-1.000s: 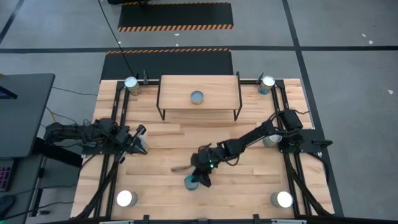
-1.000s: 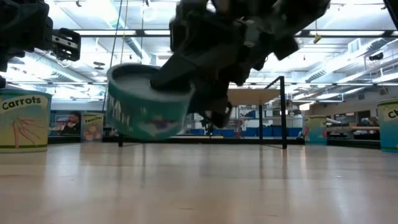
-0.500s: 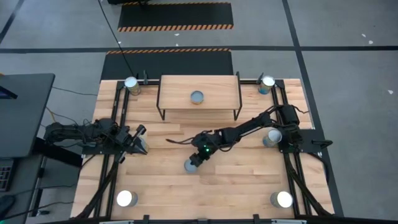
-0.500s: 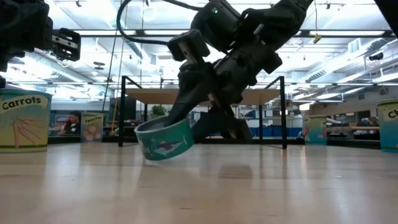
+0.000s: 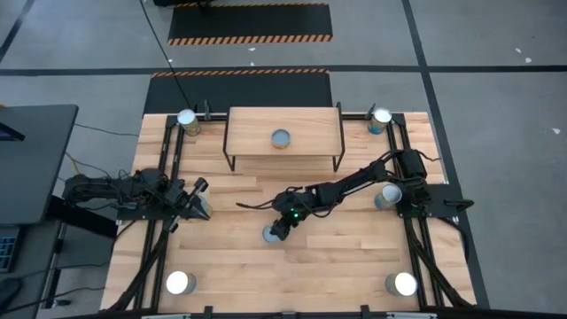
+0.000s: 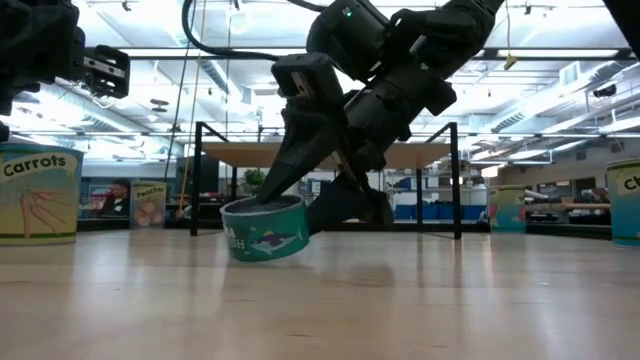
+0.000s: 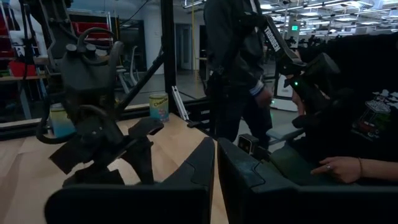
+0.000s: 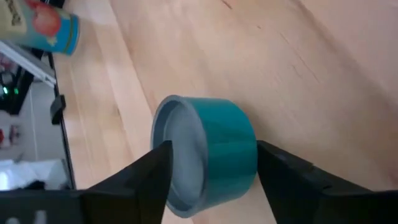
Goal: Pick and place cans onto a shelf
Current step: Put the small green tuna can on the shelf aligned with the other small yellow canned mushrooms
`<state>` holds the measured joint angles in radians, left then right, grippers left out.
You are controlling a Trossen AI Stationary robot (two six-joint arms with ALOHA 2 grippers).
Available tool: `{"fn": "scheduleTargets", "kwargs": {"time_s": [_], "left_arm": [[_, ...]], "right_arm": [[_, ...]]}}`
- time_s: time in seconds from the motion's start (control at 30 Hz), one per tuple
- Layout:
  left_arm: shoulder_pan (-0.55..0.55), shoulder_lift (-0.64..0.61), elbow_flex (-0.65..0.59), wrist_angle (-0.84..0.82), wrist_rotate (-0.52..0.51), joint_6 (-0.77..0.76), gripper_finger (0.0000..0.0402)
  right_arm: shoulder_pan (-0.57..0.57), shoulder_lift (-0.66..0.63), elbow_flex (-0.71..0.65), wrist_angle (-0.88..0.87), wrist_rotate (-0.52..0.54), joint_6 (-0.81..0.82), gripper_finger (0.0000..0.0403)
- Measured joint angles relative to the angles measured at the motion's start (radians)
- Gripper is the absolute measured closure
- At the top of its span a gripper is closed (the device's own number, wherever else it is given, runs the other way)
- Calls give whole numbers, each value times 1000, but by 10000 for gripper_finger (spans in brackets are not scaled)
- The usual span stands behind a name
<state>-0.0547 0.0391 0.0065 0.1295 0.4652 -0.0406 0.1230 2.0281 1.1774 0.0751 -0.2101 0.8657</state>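
Mid-worktop, the right claw releases a teal can, fingers opening on either side, the can tilted on the boards. The left claw waits clenched at the left edge. Farther back, a second can stands on the shelf.

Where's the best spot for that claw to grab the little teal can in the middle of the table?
Across its curved side wall, coming from above. The teal can is short and round with a flat top, so fingers on opposite sides suit it. The right gripper straddles it across its top and bottom instead; the can sits tilted in the low view.
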Motion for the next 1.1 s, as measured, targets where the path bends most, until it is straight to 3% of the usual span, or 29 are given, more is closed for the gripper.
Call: {"fn": "scheduleTargets", "kwargs": {"time_s": [0.17, 0.3, 0.83, 1.1], "left_arm": [[0, 0, 0, 0, 0, 0, 374], [0, 0, 0, 0, 0, 0, 374], [0, 0, 0, 0, 0, 0, 374], [0, 0, 0, 0, 0, 0, 374]], "right_arm": [[0, -6, 0, -16, -25, -100, 126], [7, -38, 0, -84, 42, -183, 121], [292, -262, 1, -248, 531, -321, 121], [379, -261, 1, -155, 489, -524, 121]]}}
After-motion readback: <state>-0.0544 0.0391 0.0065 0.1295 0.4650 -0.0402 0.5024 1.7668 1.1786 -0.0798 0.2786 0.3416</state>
